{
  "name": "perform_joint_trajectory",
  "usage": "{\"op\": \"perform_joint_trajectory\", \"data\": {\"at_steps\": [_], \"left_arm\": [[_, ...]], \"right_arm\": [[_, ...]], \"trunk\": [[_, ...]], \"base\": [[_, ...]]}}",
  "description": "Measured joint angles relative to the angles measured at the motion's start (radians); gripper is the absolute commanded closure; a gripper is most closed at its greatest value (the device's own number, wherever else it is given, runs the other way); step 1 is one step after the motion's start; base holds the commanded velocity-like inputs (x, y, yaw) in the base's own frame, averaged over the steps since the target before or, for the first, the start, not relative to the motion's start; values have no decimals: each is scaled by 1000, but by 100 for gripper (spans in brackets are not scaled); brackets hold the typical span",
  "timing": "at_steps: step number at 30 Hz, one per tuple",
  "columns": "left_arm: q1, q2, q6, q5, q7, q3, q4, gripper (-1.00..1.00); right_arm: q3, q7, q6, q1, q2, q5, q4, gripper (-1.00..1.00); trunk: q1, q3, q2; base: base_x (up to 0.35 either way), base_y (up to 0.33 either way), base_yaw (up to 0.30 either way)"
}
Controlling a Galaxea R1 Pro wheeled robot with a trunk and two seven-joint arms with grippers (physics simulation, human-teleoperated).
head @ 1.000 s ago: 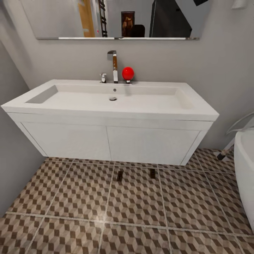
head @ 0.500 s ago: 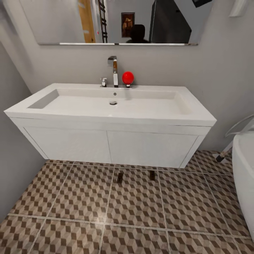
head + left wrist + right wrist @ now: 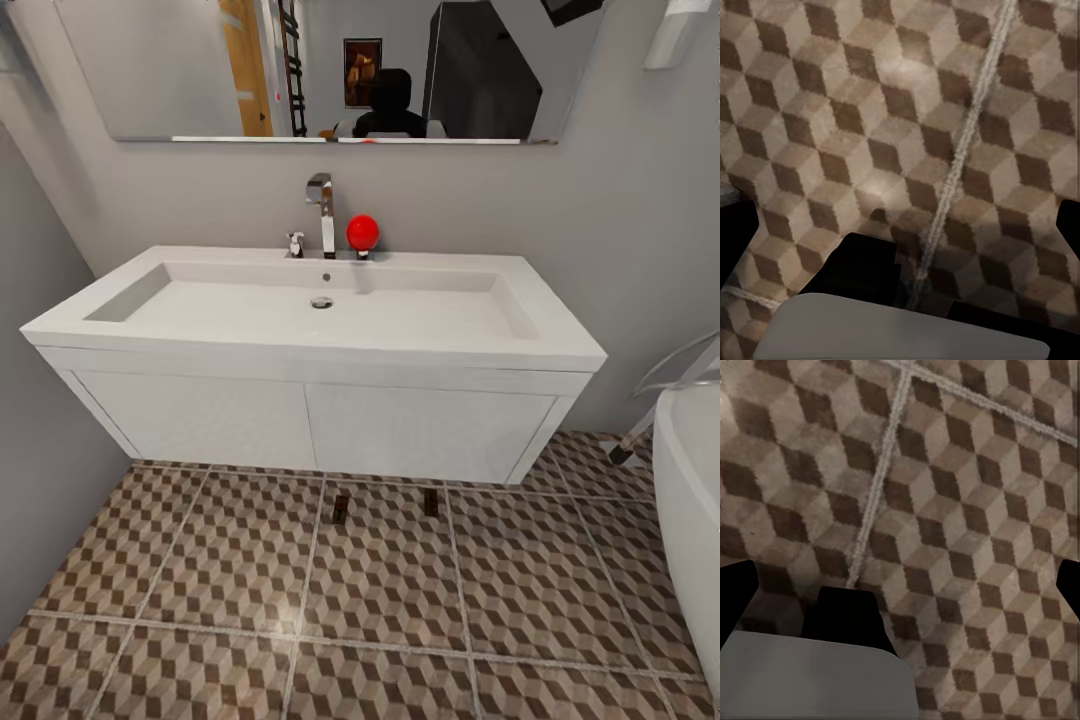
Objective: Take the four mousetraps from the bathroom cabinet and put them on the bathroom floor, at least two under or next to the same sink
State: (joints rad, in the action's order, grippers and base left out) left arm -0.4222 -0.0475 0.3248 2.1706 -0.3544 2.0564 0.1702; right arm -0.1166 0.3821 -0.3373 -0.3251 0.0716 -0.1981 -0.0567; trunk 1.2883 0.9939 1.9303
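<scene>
Two small flat dark-brown mousetraps lie on the brown, beige and white cube-pattern tiled bathroom floor (image 3: 230, 560), right at the front edge of the wide white wall-hung sink (image 3: 320, 330). One mousetrap (image 3: 340, 508) is on the left and the other mousetrap (image 3: 431, 502) is a bit to its right, apart from each other. They sit just under the sink's white cabinet front.

The task asks for four, so I think two more must be fetched. The orange-brown cabinet is not where the robot is looking now, so the next step, I think, is to turn away and go to it. To do that well, the robot should roll back slowly and keep its wheels off the two traps, so they stay by the sink. It should also steer away from the white curved bathtub (image 3: 690, 500) on the right.

Both wrist cameras look down at the tiles. I cannot tell if the left or right pincer is open or closed, and I see nothing held in front of them.

Counting: two mousetraps, one sink, one tall chrome tap (image 3: 322, 212), one round red ball (image 3: 362, 232) beside the tap, one long mirror (image 3: 330, 65) on the grey wall
</scene>
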Motion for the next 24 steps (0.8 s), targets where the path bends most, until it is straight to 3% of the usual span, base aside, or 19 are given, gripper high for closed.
{"op": "perform_joint_trajectory", "data": {"at_steps": [24], "left_arm": [[0, 0, 0, 0, 0, 0, 1, -100]], "right_arm": [[0, -4, -1, 2, 6, -3, 1, -100]], "trunk": [[-92, -75, -168]], "base": [[0, 0, 0]]}}
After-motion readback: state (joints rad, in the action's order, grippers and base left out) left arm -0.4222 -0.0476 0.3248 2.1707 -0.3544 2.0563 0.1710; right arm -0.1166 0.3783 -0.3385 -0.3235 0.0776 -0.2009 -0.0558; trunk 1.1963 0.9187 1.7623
